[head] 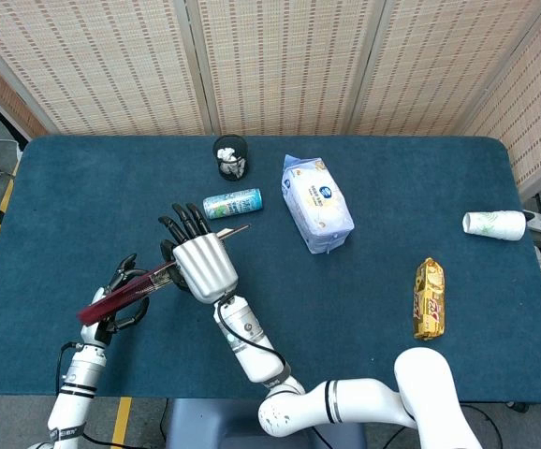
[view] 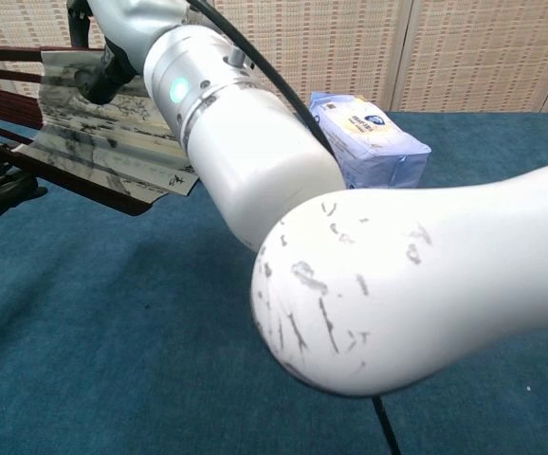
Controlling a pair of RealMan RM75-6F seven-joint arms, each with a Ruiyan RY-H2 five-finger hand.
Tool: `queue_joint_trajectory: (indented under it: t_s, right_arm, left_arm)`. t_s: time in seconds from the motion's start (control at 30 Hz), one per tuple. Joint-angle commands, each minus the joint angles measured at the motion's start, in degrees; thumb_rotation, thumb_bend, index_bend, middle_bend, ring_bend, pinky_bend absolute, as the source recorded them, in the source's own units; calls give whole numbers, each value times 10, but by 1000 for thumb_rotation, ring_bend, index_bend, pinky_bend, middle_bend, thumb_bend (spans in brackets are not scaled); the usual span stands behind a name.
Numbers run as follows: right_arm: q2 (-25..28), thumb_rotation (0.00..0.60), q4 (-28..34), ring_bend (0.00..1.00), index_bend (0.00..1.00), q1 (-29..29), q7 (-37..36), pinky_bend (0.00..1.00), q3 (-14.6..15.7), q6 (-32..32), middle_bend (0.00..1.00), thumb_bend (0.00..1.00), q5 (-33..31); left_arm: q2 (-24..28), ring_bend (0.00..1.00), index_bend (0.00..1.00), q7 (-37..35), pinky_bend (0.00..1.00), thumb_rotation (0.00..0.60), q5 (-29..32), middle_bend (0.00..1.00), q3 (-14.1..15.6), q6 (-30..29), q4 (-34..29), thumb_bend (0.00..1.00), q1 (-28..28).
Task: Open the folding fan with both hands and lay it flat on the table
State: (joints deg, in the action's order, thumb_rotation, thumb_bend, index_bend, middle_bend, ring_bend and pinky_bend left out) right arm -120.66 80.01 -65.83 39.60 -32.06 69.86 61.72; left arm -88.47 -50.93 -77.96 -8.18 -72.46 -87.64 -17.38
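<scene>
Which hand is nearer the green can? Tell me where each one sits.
Right. The right hand holds the fan just in front of the green can; the left hand is further off, at the fan's far end.

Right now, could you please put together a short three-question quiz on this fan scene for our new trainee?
1. True or false: the folding fan is lying flat on the table.
2. Which hand holds the fan near its pivot end? A) right hand B) left hand C) neither
3. Fill in: the black cup stands just behind the small ___ lying on its side.

Key:
1. False; it is held above the table, only partly spread.
2. C; the right hand holds the leaf end of the fan.
3. Can.
</scene>
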Motion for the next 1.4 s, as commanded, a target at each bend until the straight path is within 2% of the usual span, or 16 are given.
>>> queue_joint_trajectory:
  t_s: [0.03,0.2,0.43,0.53,0.63,0.77,0.83,0.93,1.17,1.4]
  right_arm:
    - [-7,600,-10,0,677,-6,-1,58,1,2,169,646,-1]
    - [-18,600,-28,0,681,-14,-8,58,1,5,174,645,0]
    - [-37,600,-55,0,682,-27,-16,58,-7,9,174,646,-4]
    - [-41,600,-59,0,682,-31,-16,58,-6,11,174,645,-2]
    - [-43,600,-61,0,682,-33,-17,58,-5,13,174,646,0]
    - [-44,600,-60,0,682,-33,-17,58,-6,15,174,645,1]
    - [-42,600,-58,0,682,-32,-19,58,-6,17,174,645,2]
    - [-37,600,-52,0,682,-29,-23,58,-8,19,174,646,4]
    - [-5,600,-19,0,682,-7,-30,58,0,26,174,646,14]
    - [49,600,31,0,682,30,-43,58,20,31,174,646,29]
  left_arm:
    - [-10,0,378,7,62,600,10,0,-8,1,0,376,1]
    - [-16,0,463,7,62,600,18,0,-16,7,0,366,1]
    - [-18,0,452,8,61,600,16,0,-19,11,-9,369,3]
    - [-22,0,494,7,61,600,23,0,-26,11,-9,385,4]
    - [-27,0,574,2,60,600,28,0,-32,9,-9,456,5]
    - [-31,0,692,5,59,600,32,30,-39,4,-6,634,8]
    - [-33,0,721,12,59,600,32,47,-41,-1,-5,690,10]
    - [-35,0,731,24,61,600,30,59,-45,-8,2,725,11]
    - [-36,0,733,54,62,600,24,75,-66,-36,35,729,9]
    - [-42,0,733,97,63,600,6,93,-98,-90,101,730,1]
